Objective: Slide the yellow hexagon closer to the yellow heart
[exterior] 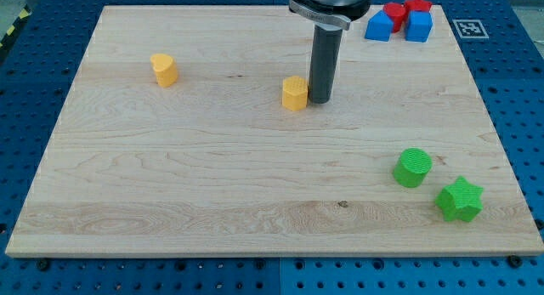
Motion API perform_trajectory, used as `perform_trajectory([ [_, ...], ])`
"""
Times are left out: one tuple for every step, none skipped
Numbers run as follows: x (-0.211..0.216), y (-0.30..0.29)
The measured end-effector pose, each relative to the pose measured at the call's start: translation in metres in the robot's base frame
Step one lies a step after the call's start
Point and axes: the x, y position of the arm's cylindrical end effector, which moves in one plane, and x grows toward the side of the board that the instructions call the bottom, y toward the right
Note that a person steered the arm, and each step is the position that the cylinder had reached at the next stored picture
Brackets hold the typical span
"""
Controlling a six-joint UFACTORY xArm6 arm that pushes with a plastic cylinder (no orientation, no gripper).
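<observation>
The yellow hexagon (pixel 294 93) sits near the middle of the wooden board, slightly toward the view's top. The yellow heart (pixel 164 70) sits well to the view's left of it, near the upper left. My tip (pixel 320 100) rests on the board right beside the hexagon's right side, touching or nearly touching it. The dark rod rises from there to the view's top.
Two blue blocks (pixel 379 26) (pixel 418 25) and two red blocks (pixel 394 13) (pixel 417 4) cluster at the board's upper right. A green cylinder (pixel 413 167) and a green star (pixel 460 199) sit at the lower right. A marker tag (pixel 467 28) lies off the board's upper right corner.
</observation>
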Motion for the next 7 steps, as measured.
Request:
perform_trajectory([
  [0.0,-0.012],
  [0.0,-0.036],
  [0.0,-0.058],
  [0.0,-0.083],
  [0.0,-0.108],
  [0.0,-0.128],
  [0.0,-0.147],
])
